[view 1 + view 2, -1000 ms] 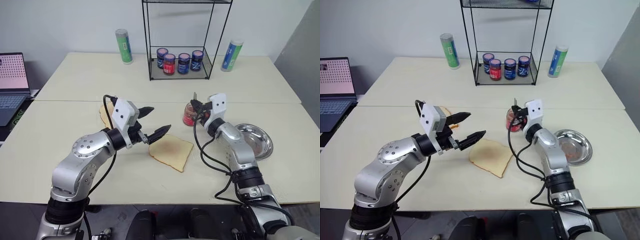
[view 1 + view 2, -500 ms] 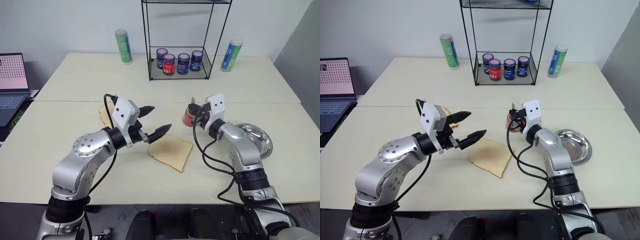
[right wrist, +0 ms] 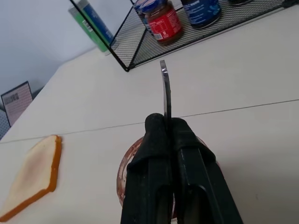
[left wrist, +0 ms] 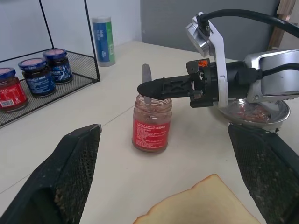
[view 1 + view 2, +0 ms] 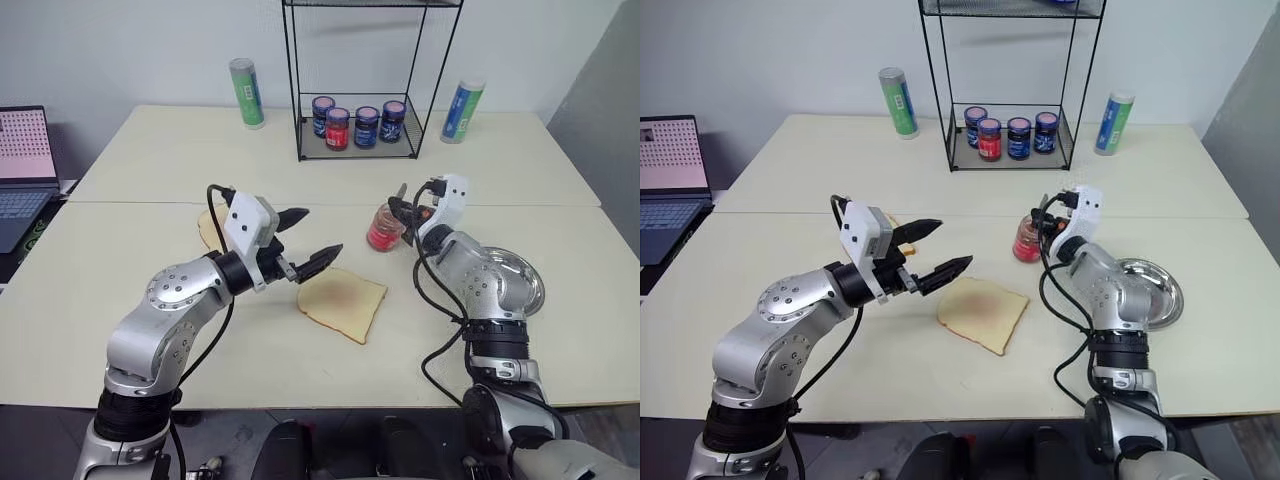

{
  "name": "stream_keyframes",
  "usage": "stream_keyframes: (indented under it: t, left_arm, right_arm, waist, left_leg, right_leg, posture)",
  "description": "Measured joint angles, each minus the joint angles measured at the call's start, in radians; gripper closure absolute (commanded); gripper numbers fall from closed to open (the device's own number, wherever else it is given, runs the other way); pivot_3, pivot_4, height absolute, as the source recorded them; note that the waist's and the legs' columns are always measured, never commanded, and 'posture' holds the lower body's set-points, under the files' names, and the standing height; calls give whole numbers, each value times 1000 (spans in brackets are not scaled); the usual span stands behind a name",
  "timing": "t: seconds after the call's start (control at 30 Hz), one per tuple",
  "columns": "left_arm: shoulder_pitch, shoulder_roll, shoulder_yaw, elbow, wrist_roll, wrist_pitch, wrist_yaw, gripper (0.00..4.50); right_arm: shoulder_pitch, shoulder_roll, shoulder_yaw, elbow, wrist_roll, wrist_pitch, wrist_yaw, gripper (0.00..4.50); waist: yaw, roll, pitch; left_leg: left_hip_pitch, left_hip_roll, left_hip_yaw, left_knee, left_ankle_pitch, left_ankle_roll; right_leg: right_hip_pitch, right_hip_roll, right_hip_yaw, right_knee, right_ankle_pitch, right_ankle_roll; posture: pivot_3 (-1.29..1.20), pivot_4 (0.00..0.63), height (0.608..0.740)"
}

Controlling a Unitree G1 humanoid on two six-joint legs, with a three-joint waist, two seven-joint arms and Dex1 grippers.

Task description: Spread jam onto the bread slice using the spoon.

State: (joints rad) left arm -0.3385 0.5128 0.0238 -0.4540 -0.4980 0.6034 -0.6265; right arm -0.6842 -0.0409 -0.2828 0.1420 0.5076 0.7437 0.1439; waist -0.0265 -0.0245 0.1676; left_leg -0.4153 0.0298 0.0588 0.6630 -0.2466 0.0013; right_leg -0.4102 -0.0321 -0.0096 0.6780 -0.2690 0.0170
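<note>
My right gripper (image 4: 148, 88) has rolled since a second ago, clamped on the small shiny silver spoon (image 4: 146, 82), whose bowl dips into the small clear glass jar of red jam (image 5: 381, 227). My left gripper (image 5: 305, 240) stays wide open and empty above the pale tan square bread slice (image 5: 343, 301) (faint red patch at its centre), which lies unmoved on the cream table (image 5: 150, 170).
</note>
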Motion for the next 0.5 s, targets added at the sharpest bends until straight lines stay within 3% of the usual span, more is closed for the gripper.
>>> stream_keyframes:
  t: [0.2,0.5]
  left_arm:
    - [0,0,0,21,10,-5,-1,0]
    - [-9,0,0,30,14,-22,-16,0]
  right_arm:
    - [-17,16,-89,-2,89,75,-70,4449]
    - [-22,10,-92,-20,137,108,-106,4449]
  waist:
    - [0,0,0]
    - [-2,0,0]
  left_leg:
    - [0,0,0,0,0,0]
    - [0,0,0,0,0,0]
  right_leg:
    - [0,0,0,0,0,0]
    - [0,0,0,0,0,0]
  posture:
    - [0,150,740]
    - [0,150,740]
